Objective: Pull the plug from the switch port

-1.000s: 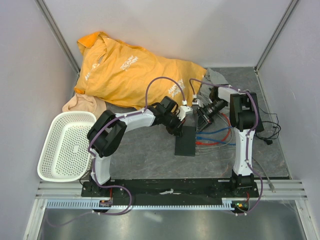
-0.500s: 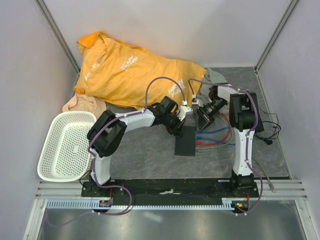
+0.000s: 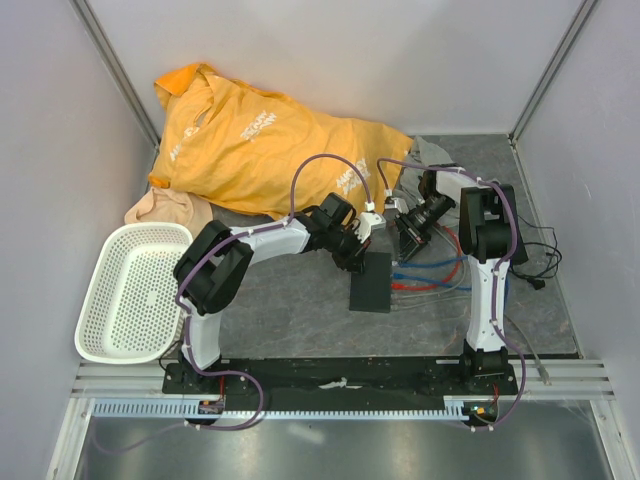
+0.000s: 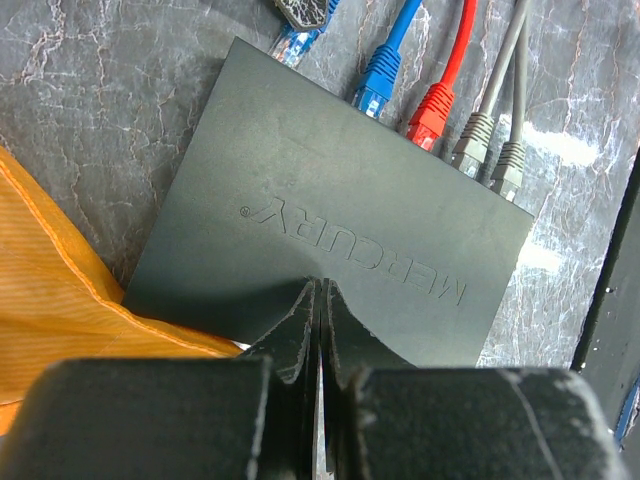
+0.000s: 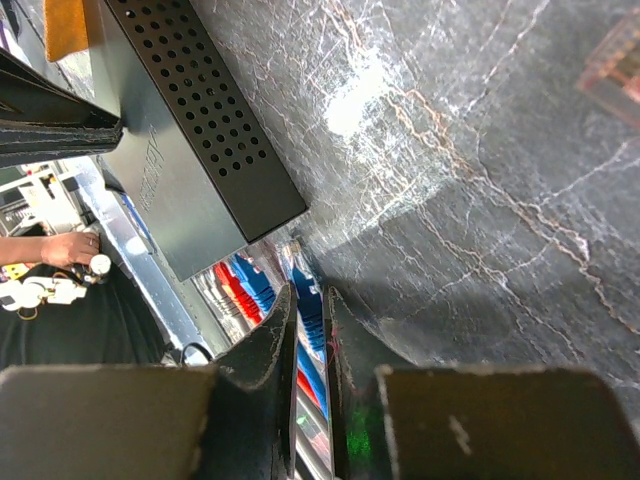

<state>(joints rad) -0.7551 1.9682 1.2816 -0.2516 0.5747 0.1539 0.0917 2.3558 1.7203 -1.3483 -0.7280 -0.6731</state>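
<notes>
1. Pins switch (image 3: 372, 280) flat mid-tabletop (image 3: 290, 310), between both arms, or so it looks.
2. Does that with left pincer (image 4: 318, 290): closed tight, empty, tips over the switch's near edge.
3. Has right pincer (image 5: 308, 290) at the far, socket side, low over the cables (image 3: 435, 272); jaws nearly together. Can't tell if clamped on anything.
4. Shows blue plug (image 4: 378, 82), red plug (image 4: 432, 112) and grey plugs (image 4: 470, 150) seated in the switch.
5. Shows pale-blue plug (image 4: 298, 42) at the row's corner, right against the switch edge; can't tell if seated or already loose.
6. Reads as: brace and approach done, pull not confirmed.
7. Leaves: firm grip on the plug, straight draw away from the switch.
</notes>
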